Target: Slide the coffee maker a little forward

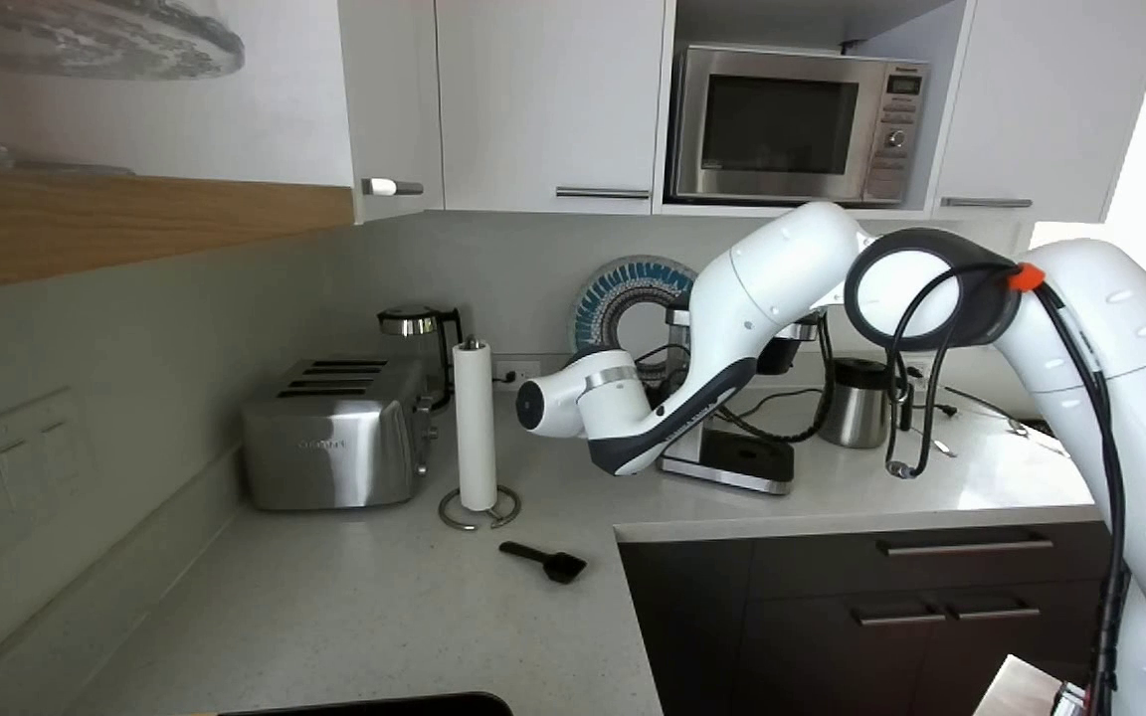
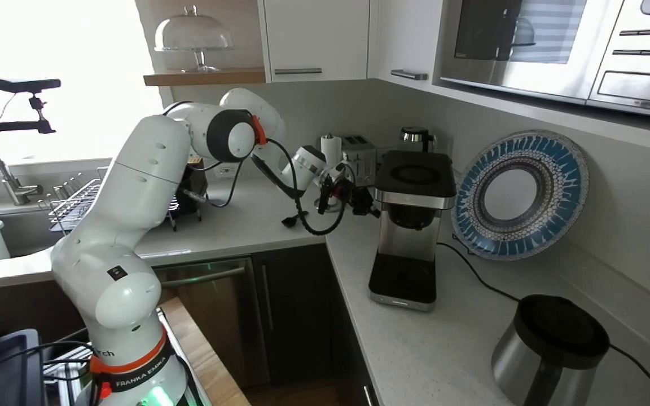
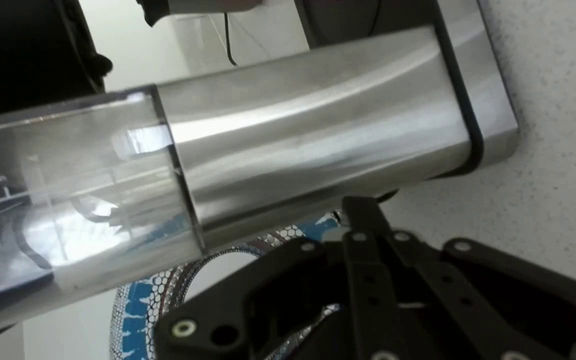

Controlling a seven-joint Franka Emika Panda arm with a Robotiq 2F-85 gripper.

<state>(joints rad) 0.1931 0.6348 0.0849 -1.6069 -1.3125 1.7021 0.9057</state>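
The coffee maker point(image 2: 412, 225) stands upright on the counter, with a dark top, a clear and silver column and a flat black base. In an exterior view its base point(image 1: 747, 457) shows, while my arm covers part of its body. Its silver column point(image 3: 313, 130) crosses the wrist view close up. My gripper point(image 3: 365, 215) is shut and empty, its fingertips at the lower edge of that column in the picture. I cannot tell whether they touch it. In an exterior view the gripper point(image 2: 365, 202) is beside the coffee maker, on the side facing the toaster.
A blue patterned plate point(image 2: 519, 194) leans on the wall behind the coffee maker. A metal jug point(image 2: 550, 349) stands on its other side. The toaster point(image 1: 334, 438), paper-towel roll point(image 1: 477, 428) and a black scoop point(image 1: 545, 562) are on the counter. A power cord point(image 2: 483, 279) runs behind.
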